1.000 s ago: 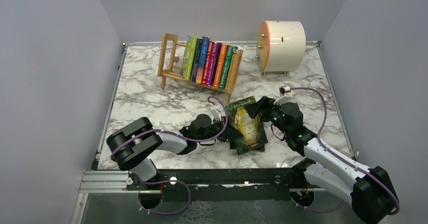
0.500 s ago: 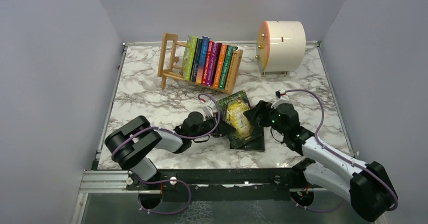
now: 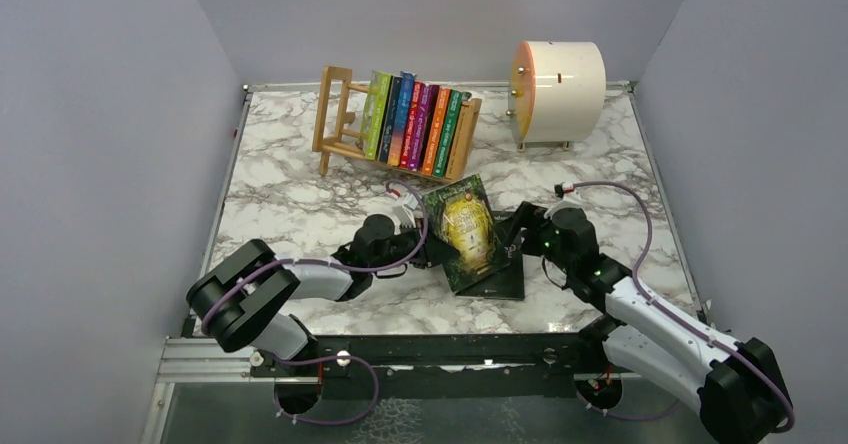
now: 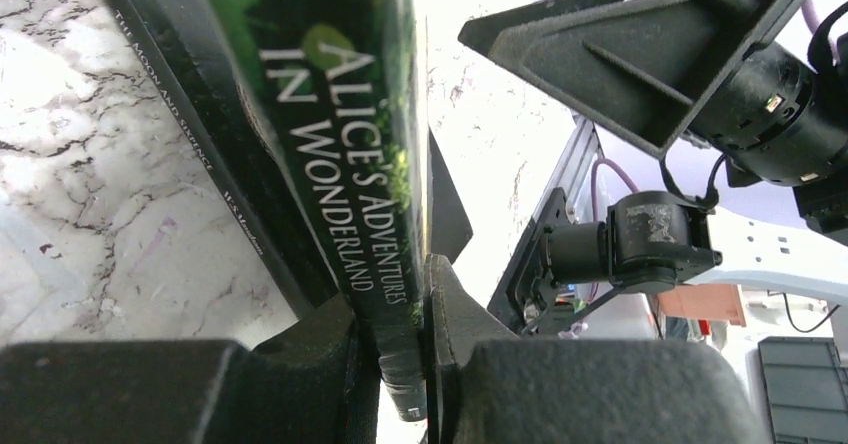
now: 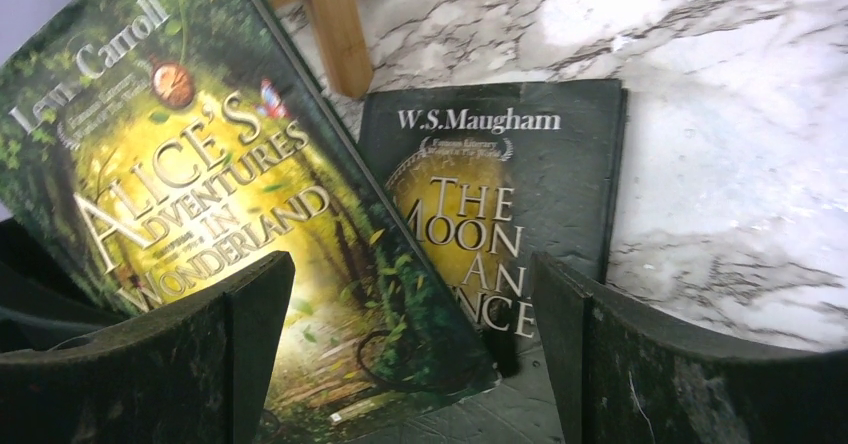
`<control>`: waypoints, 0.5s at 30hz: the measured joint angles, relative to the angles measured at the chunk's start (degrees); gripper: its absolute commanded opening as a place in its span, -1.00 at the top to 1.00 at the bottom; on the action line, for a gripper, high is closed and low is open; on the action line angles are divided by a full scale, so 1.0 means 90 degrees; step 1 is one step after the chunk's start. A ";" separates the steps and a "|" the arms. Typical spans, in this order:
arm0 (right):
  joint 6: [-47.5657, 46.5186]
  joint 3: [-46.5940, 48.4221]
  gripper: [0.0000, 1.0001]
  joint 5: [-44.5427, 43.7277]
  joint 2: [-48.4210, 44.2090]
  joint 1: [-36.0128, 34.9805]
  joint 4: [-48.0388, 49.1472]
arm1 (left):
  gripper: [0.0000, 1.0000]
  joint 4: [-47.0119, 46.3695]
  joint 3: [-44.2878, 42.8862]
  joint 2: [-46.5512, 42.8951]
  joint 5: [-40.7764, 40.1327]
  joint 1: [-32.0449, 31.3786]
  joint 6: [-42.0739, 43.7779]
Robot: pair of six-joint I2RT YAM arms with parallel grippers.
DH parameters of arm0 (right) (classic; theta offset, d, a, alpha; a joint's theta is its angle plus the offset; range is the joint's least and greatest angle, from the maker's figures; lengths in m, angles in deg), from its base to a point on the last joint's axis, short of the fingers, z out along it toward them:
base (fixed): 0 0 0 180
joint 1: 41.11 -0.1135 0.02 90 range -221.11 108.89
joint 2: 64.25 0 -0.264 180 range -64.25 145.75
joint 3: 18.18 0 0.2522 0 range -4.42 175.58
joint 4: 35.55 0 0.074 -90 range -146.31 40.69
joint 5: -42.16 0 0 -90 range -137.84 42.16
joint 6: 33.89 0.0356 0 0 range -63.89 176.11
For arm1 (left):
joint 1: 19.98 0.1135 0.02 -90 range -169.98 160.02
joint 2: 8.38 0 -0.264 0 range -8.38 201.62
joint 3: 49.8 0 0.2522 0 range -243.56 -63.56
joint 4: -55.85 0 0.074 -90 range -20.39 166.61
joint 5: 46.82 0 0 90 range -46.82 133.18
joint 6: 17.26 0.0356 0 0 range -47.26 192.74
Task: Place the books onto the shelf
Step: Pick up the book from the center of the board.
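Note:
My left gripper [image 3: 428, 251] [image 4: 405, 336] is shut on the spine edge of a green Alice book [image 3: 460, 228] [image 4: 340, 154] [image 5: 190, 194], holding it tilted up off the table. Below it a black Moon and Sixpence book [image 3: 503, 280] [image 5: 500, 194] [image 4: 190, 144] lies flat on the marble. My right gripper [image 3: 512, 236] [image 5: 410, 339] stands open just right of the green book, its fingers [image 5: 250, 344] on either side of the book's lower corner without gripping it. Several bright books [image 3: 415, 124] stand in the wooden shelf [image 3: 335, 114] at the back; its left part holds none.
A cream cylindrical drum [image 3: 558, 89] stands at the back right. One shelf leg [image 5: 335, 34] shows just beyond the two books in the right wrist view. Grey walls close in the marble table [image 3: 290, 204] on three sides.
The left gripper has pulled the green book left and raised it more upright, uncovering the black book beneath. The right gripper shifted slightly and stayed open.

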 measured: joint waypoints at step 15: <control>0.0049 0.0563 -0.71 -0.0809 -0.0374 0.0000 -0.1392 | 1.00 0.4692 -0.2730 -0.1236 -0.0585 0.0012 0.1583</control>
